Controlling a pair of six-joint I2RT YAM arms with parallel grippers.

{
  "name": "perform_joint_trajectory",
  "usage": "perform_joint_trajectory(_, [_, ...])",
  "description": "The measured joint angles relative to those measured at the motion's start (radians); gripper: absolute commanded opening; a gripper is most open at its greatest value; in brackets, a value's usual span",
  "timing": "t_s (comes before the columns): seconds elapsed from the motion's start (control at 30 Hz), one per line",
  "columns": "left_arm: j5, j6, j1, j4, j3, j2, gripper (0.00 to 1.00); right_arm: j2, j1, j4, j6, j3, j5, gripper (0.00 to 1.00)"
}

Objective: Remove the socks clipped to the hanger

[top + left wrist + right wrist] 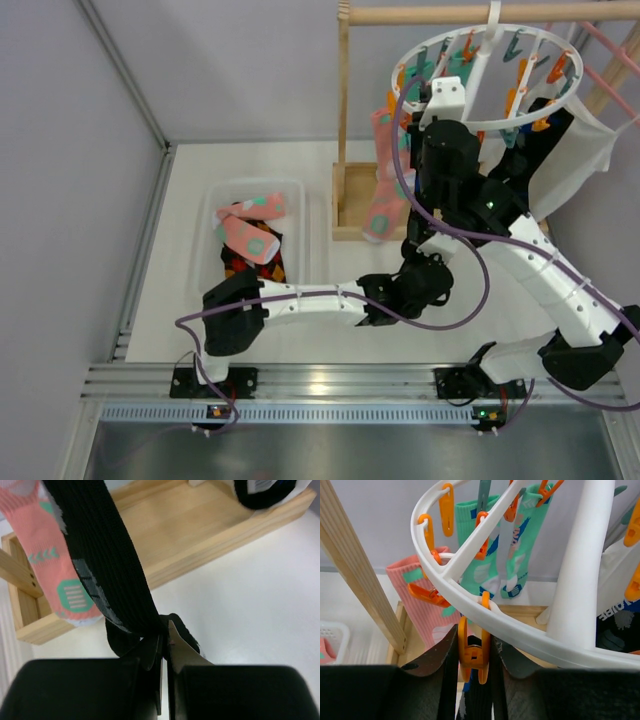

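Bright, even light from above — soft shadows; near edges of wrist views perhaps defocused.

Pale grey walls close in a white tabletop under even, soft light, with a light wooden stand at its far side and a ribbed metal rail along its near edge.

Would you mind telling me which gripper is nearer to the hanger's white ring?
Right. The right gripper is just under the ring, closed on an orange peg; the left gripper is far below, shut on the black sock's lower end.
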Motion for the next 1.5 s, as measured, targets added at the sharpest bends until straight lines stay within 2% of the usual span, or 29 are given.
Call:
perform_joint_trajectory(0.1, [0.033,-0.032,0.018,-0.003,-0.111,-0.050,0.00,-0.020,-0.006,0.004,0.001,-0.009,-0.037,0.26])
perform_joint_trajectory(0.13, [0.037,-0.043,0.029,-0.008,-0.155,-0.074,0.00,-0.029,-0.010,0.001,0.006,-0.012,-0.051,0.47])
perform_joint_trajectory(0.17, [0.039,-0.049,0.040,-0.012,-0.192,-0.098,0.00,-0.035,-0.012,0.002,0.015,-0.015,-0.062,0.57])
perform_joint_trajectory(0.3, [0.041,-0.079,0.103,-0.020,-0.345,-0.240,0.00,-0.064,-0.014,-0.006,0.044,-0.037,-0.112,0.75])
perform_joint_trajectory(0.33, [0.042,-0.087,0.117,-0.025,-0.376,-0.286,0.00,-0.072,-0.015,-0.005,0.048,-0.045,-0.119,0.85])
perform_joint_trajectory(0.4, [0.031,-0.099,0.138,-0.043,-0.416,-0.384,0.00,-0.093,-0.016,-0.002,0.068,-0.068,-0.142,0.99])
perform_joint_trajectory(0.6, [-0.010,-0.142,0.196,-0.122,-0.412,-0.604,0.00,-0.216,-0.023,0.000,0.118,-0.180,-0.283,0.99])
perform_joint_trajectory(0.7, [-0.001,-0.177,0.281,-0.185,-0.403,-0.661,0.00,-0.309,-0.024,-0.003,0.151,-0.244,-0.371,1.00])
perform_joint_trajectory(1.0, [0.033,-0.251,0.568,-0.353,-0.389,-0.729,0.00,-0.594,-0.024,0.006,0.256,-0.407,-0.552,0.99])
perform_joint_trajectory(1.17, [0.056,-0.264,0.682,-0.396,-0.356,-0.722,0.00,-0.628,-0.024,0.005,0.280,-0.417,-0.584,0.99])
perform_joint_trajectory(1.27, [0.079,-0.278,0.747,-0.415,-0.357,-0.714,0.23,-0.628,-0.024,0.006,0.282,-0.423,-0.591,0.99])
perform_joint_trajectory(1.3, [0.089,-0.285,0.769,-0.420,-0.357,-0.707,0.46,-0.629,-0.024,0.004,0.282,-0.428,-0.593,0.99])
perform_joint_trajectory(1.4, [0.104,-0.297,0.810,-0.434,-0.364,-0.684,0.98,-0.629,-0.024,0.003,0.282,-0.443,-0.596,0.99])
perform_joint_trajectory(1.5, [0.105,-0.322,0.823,-0.453,-0.369,-0.661,0.98,-0.628,-0.024,-0.002,0.282,-0.456,-0.599,0.99])
